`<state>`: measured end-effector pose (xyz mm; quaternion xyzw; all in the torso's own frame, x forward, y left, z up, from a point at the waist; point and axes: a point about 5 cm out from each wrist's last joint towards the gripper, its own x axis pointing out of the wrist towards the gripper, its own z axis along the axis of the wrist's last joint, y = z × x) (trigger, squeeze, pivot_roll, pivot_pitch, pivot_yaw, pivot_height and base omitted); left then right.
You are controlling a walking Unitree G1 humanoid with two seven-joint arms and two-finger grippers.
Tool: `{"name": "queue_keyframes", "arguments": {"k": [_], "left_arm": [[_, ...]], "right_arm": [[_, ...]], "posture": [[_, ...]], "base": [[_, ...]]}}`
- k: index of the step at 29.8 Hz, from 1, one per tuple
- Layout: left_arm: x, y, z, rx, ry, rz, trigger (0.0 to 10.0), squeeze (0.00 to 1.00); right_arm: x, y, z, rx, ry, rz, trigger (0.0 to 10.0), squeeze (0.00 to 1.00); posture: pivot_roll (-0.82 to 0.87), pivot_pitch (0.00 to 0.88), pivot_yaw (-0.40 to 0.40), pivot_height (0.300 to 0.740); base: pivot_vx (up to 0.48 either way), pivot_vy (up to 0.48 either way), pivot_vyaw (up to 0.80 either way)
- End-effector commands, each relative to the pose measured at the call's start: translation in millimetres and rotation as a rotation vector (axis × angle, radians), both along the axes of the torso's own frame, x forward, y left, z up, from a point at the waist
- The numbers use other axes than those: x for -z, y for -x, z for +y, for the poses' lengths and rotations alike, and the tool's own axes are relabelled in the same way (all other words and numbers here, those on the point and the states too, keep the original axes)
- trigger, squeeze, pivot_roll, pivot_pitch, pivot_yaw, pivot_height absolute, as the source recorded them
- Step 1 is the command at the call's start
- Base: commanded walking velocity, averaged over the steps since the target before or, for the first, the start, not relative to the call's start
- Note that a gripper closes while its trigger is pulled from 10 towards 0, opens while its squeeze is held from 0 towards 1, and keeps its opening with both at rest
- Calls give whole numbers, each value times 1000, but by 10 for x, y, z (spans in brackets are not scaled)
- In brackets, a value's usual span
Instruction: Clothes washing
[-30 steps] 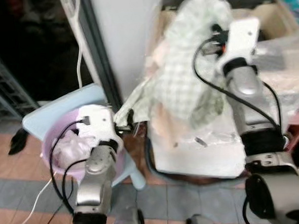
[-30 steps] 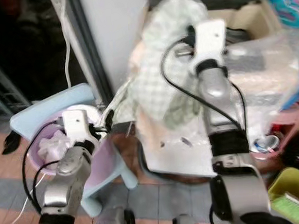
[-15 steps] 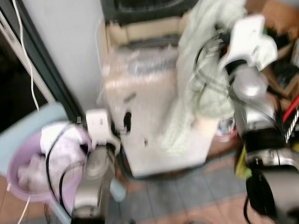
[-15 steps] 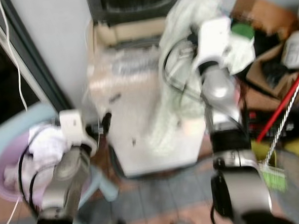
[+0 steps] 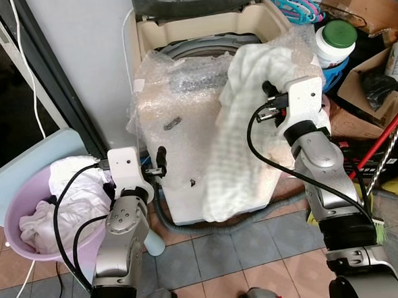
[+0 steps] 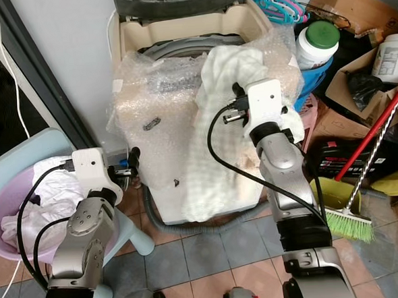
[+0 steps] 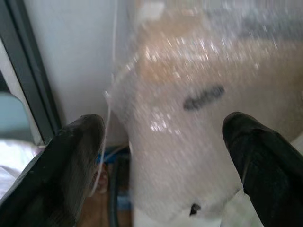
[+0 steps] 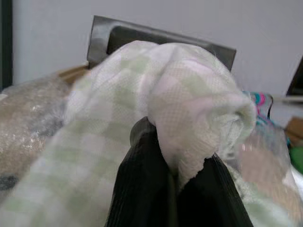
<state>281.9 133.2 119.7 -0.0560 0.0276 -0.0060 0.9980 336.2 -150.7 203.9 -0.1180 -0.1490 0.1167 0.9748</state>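
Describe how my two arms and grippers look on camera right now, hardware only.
Both arms are silver metal tubes with dark joint bands, each ending in a white boxy wrist block. Looping black cables run from each block down the forearm. The left gripper has two thick, rounded black fingers; the right gripper has black, finely ribbed fingers.

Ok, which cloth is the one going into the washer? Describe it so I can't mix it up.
Start at the bubble-wrapped washing machine in the middle of the head view. The checked cloth hangs down its front, its top bunched in the right gripper beside the open tub. Unlike the plain white laundry piled in the purple basin to the left, it has a faint green check and hangs in the air.
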Motion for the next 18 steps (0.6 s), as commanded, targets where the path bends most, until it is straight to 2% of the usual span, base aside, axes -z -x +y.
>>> {"name": "queue_keyframes", "arguments": {"k": [1, 5, 8, 13, 18], "left_arm": [[-3, 45, 94, -31, -2, -1, 10000, 0], [116, 86, 97, -61, 39, 51, 10000, 0], [111, 114, -14, -23, 41, 52, 10000, 0], [115, 123, -55, -5, 47, 58, 10000, 0], [135, 92, -38, -3, 45, 65, 10000, 0]], "right_arm": [[-242, -1, 53, -32, 11, -84, 10000, 0], [-339, -57, 65, -39, 14, -104, 10000, 0], [-459, -98, 94, -78, 39, -139, 10000, 0], [-606, -155, 71, -115, 67, -165, 10000, 0], [-884, -339, 12, -115, 108, -185, 10000, 0]], "posture": [[-8, 66, 55, 740], [-11, 54, 51, 740], [-6, 44, 54, 740], [-9, 34, 60, 740], [-15, 27, 62, 740]], "base": [[337, 0, 725], [360, 0, 725], [364, 0, 677], [364, 0, 549], [360, 0, 0]]}}
